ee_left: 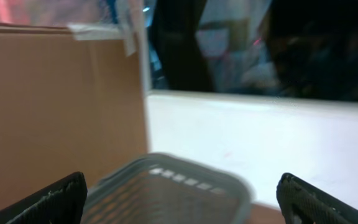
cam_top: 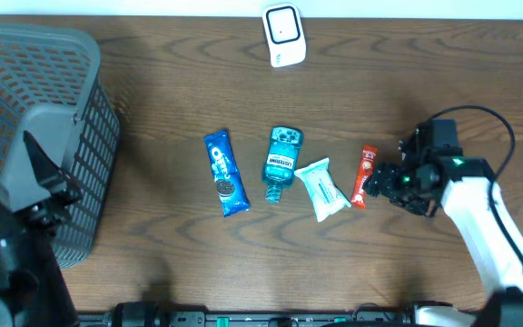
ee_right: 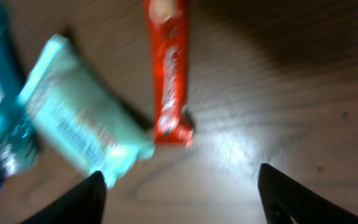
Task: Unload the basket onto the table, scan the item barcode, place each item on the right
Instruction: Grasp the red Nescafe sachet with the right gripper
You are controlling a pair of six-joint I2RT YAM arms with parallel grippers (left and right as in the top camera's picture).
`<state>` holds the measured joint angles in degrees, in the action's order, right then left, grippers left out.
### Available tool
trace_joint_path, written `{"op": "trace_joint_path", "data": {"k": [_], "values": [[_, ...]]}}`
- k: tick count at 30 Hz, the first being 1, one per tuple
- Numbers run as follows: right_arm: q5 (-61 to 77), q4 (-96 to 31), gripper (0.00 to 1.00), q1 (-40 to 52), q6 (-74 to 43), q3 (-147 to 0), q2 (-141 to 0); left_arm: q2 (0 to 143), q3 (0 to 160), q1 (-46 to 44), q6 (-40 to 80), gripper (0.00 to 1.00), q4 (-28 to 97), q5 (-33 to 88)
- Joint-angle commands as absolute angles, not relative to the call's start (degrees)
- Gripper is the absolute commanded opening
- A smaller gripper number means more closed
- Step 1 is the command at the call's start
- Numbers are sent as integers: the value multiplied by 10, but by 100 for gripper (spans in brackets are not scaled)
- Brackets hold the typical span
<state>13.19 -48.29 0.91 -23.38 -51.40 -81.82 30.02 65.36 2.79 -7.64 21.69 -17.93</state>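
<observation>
Hovering over the grey mesh basket (cam_top: 82, 109), the left pincer (ee_left: 179, 202) stands released, its fingers spread wide with the basket's rim showing between them. What shows of the basket's inside is grey mesh, and the rest is hidden under the arm. The right pincer (ee_right: 180, 180) is low over the wooden surface (cam_top: 425, 73) and also released, jaws apart and gripping nothing. Just ahead of it lies the red stick packet (ee_right: 169, 68), flat, its near end pointing into the gap between the fingers but not touching either one. Beyond the packet, farther from this pincer, a mint-green pack (cam_top: 323, 188), a teal bottle (cam_top: 281, 162) and a blue biscuit pack (cam_top: 225, 173) lie in a row, the first two touching. The white scanner (cam_top: 284, 34) stands well away from the right pincer at the far edge of the surface, with a broad band of wood between it and the row.
</observation>
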Motion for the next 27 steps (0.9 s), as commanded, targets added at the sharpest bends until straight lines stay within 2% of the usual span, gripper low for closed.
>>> {"op": "trace_joint_path", "data": {"k": [1, 2, 4, 7, 9, 11, 14, 17, 20, 24, 27], "values": [[57, -469, 85, 21, -280, -535, -868, 288, 654, 32, 1, 98, 196, -125], [36, -470, 93, 38, -299, -551, -896, 284, 654, 32, 1, 98, 194, -126], [24, -474, 99, 60, -320, -574, -922, 278, 654, 32, 1, 98, 196, -127], [-14, -485, 99, 97, -366, -611, -953, 267, 654, 32, 1, 98, 209, -127], [-52, -495, 84, 123, -394, -634, -971, 260, 654, 32, 1, 98, 212, -126], [-98, -503, 75, 151, -422, -656, -996, 254, 654, 32, 1, 98, 212, -126], [-126, -506, 73, 174, -469, -665, -1027, 248, 654, 32, 3, 98, 218, -126], [-139, -512, 71, 183, -509, -665, -1062, 240, 653, 32, 59, 98, 218, -126], [-153, -514, 69, 183, -514, -665, -1092, 230, 653, 32, 118, 98, 218, -126], [-206, -514, 66, 183, -514, -665, -1118, 217, 651, 32, 119, 98, 218, -127], [-231, -511, 43, 183, -514, -665, -1128, 207, 651, 32, 119, 98, 218, -127]]}}
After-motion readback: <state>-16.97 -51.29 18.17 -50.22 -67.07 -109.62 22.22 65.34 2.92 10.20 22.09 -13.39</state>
